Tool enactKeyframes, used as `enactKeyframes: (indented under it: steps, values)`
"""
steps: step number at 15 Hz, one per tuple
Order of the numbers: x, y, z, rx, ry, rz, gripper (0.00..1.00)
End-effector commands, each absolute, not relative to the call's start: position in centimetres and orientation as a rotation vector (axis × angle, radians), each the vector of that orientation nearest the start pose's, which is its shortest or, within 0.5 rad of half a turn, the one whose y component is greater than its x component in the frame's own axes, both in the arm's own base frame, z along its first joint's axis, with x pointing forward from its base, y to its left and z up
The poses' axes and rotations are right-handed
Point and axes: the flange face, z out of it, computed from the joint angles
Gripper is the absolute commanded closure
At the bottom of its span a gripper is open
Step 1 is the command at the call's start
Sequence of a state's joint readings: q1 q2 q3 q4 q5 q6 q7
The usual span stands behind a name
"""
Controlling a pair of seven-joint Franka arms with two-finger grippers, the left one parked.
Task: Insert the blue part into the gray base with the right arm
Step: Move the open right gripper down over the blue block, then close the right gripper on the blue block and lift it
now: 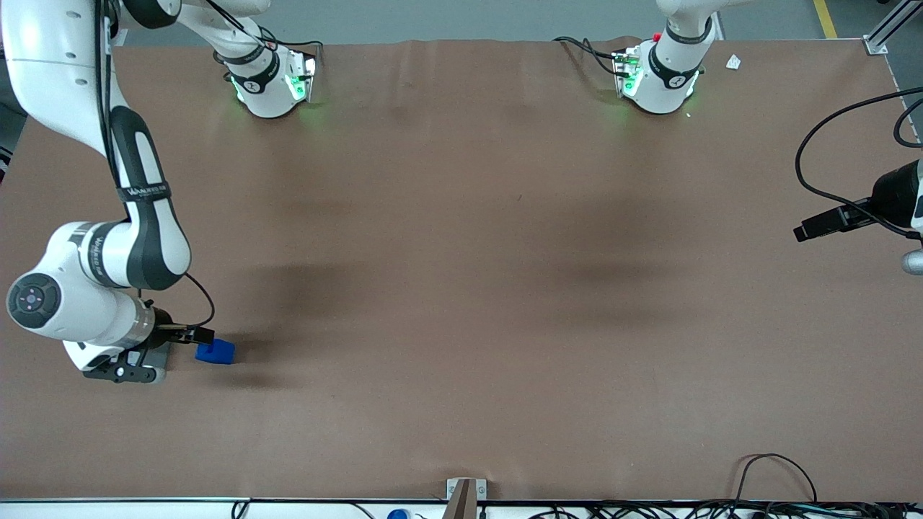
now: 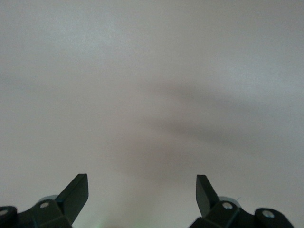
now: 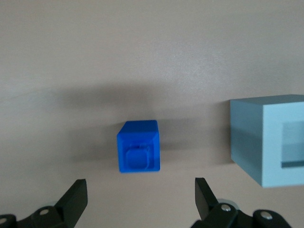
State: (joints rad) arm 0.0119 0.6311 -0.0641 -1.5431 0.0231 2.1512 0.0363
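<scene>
The gripper [image 3: 140, 199] hangs low over the brown table [image 1: 505, 252], its two black fingers [image 3: 76, 197] spread well apart with nothing between them. In the front view the gripper [image 1: 144, 357] sits at the lower left of the frame, at the working arm's end of the table, under the white wrist of the right arm [image 1: 94, 274].

The wrist camera shows the blue part [image 3: 138, 146] lying on the table, clear of both fingertips. A smaller square stub shows on the face turned to the camera. In the front view the blue part [image 1: 215, 352] lies at the lower left of the frame, just beside the gripper and toward the middle of the table from it.

Beside the blue part, apart from it with bare table between, stands the gray base [image 3: 268, 140], with the square recess open in one face. The frame edge cuts off part of it. In the front view the gray base is largely hidden by the gripper.

Higher in the front view, at the upper left, the right arm's green-lit foot [image 1: 270, 83] stands on the table.
</scene>
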Motion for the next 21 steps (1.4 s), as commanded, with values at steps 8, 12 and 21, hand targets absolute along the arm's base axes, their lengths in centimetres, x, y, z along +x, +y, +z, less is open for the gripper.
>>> enactKeyframes:
  steps: [8,12,21]
  values:
    - [70.8,-2.4,23.5,-3.125,0.19,-0.036,0.0]
    - [70.7,-2.8,22.7,-3.125,0.2,-0.027,0.16]
    - [70.6,-2.4,22.5,-3.125,0.193,-0.012,0.58]
